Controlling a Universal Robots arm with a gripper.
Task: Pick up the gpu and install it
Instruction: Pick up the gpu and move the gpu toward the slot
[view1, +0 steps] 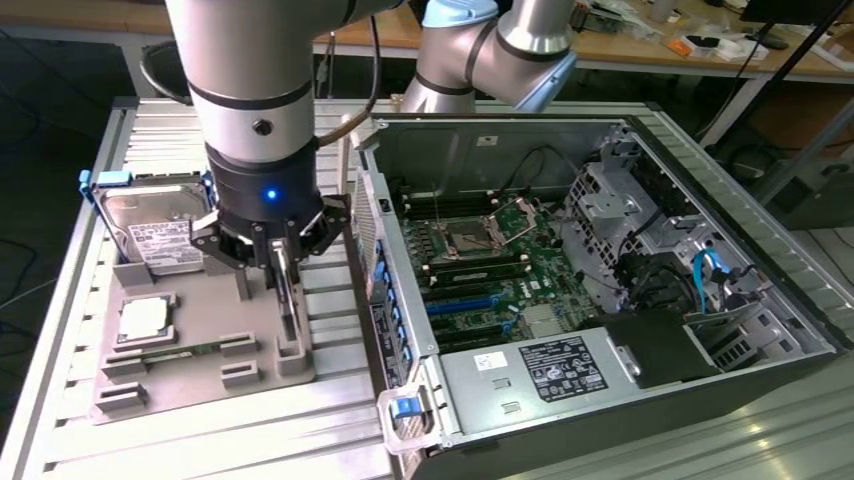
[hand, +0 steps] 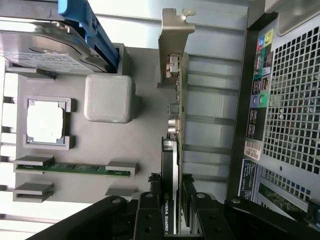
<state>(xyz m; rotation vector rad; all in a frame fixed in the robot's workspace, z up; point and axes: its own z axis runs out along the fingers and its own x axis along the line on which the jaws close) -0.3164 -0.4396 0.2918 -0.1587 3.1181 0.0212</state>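
The gpu (view1: 288, 312) is a thin black card held on edge just above the slot along the exterior view's right side of the grey parts tray (view1: 200, 370). My gripper (view1: 278, 265) is down over it, one finger on each face. In the wrist view the gpu (hand: 170, 150) runs from its grey metal bracket (hand: 175, 30) to my gripper (hand: 170, 215). There the black fingers (hand: 150, 212) press against both sides of the card, so the gripper is shut on it. The card hangs from the gripper just above the tray.
The tray (hand: 125, 165) holds a silver hard drive with blue handles (view1: 154, 225), a square silver-topped chip (view1: 143, 318) and a green memory stick (hand: 75, 168). The open computer case (view1: 641, 330) lies at the exterior view's right with its motherboard (view1: 481, 260) exposed. The case wall stands close beside the gpu.
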